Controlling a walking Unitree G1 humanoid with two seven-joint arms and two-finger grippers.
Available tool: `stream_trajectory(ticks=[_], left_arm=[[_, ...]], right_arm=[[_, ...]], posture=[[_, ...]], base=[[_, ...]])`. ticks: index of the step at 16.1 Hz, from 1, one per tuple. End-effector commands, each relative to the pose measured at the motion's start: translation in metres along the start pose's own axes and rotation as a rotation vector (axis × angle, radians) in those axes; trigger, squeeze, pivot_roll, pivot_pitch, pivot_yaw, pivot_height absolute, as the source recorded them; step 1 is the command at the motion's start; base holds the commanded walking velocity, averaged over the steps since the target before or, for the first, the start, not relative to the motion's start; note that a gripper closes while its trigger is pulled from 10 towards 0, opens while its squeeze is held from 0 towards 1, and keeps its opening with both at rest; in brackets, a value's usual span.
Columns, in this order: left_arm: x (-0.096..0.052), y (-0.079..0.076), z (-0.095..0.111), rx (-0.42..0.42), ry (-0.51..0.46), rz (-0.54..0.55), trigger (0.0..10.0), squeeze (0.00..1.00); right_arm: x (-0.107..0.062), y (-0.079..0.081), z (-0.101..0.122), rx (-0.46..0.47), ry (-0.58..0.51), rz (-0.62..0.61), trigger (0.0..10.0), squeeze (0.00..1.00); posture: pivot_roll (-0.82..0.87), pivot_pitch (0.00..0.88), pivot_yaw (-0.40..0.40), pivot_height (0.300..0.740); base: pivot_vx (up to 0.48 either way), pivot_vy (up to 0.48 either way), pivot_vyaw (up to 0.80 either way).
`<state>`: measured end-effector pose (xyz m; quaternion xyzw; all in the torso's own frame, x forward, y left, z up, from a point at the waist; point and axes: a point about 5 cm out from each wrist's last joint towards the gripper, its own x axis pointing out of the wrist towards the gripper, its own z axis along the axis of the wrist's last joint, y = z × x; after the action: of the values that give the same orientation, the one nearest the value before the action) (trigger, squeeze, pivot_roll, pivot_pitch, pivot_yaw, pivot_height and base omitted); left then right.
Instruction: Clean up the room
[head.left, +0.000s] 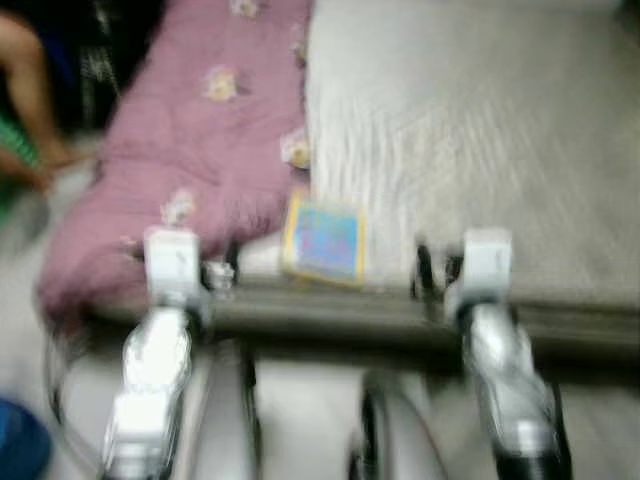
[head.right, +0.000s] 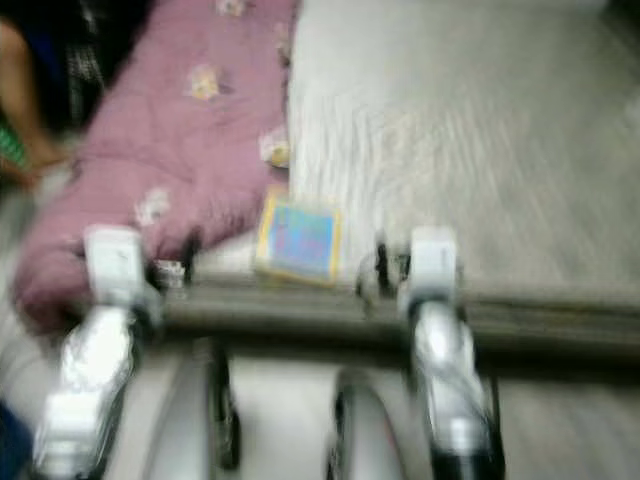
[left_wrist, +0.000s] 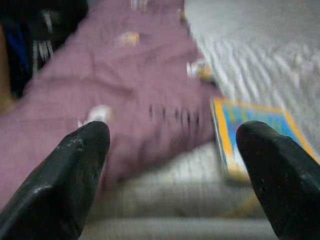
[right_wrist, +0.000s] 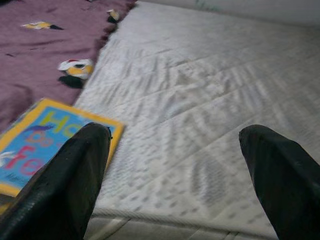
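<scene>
On the mattress, yellow-bordered blue book

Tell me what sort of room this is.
Probably a bedroom: a bare white quilted mattress with a fuzzy mauve patterned blanket heaped along one side, and a yellow-bordered blue picture book lying at its edge.

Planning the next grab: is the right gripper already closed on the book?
No. In the right wrist view the right gripper stands open and empty above the mattress, with the book lying untouched beside one finger.
</scene>
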<state>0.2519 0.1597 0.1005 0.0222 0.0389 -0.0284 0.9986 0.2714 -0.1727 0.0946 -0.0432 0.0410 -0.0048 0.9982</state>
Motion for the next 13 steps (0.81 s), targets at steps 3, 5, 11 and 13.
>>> stream_trajectory(ticks=[3,5,11,13], left_arm=[[0.0042,-0.0013,0.0144,0.005,-0.06,-0.028,10.0,0.0],[0.0033,-0.0034,0.0151,-0.007,-0.066,-0.053,10.0,0.0],[0.0026,-0.0044,0.0144,-0.01,-0.059,-0.06,10.0,0.0],[0.0022,-0.0047,0.014,-0.01,-0.057,-0.06,10.0,0.0]], right_arm=[[0.0017,0.0007,0.0012,-0.003,-0.007,0.005,10.0,0.0],[0.0017,0.001,0.0008,-0.004,-0.007,0.006,10.0,0.0],[0.0016,0.0012,0.0006,-0.008,-0.01,0.009,10.0,0.0],[0.0022,0.0023,0.0009,-0.009,-0.012,0.013,10.0,0.0]], posture=[[-0.02,0.166,-0.021,0.62],[-0.02,0.166,-0.021,0.62],[-0.01,0.159,-0.025,0.62],[-0.01,0.156,-0.025,0.62]], base=[[0.0,0.0,0.0],[0.148,0.0,0.0],[0.297,0.0,0.0],[0.296,0.0,0.0]])
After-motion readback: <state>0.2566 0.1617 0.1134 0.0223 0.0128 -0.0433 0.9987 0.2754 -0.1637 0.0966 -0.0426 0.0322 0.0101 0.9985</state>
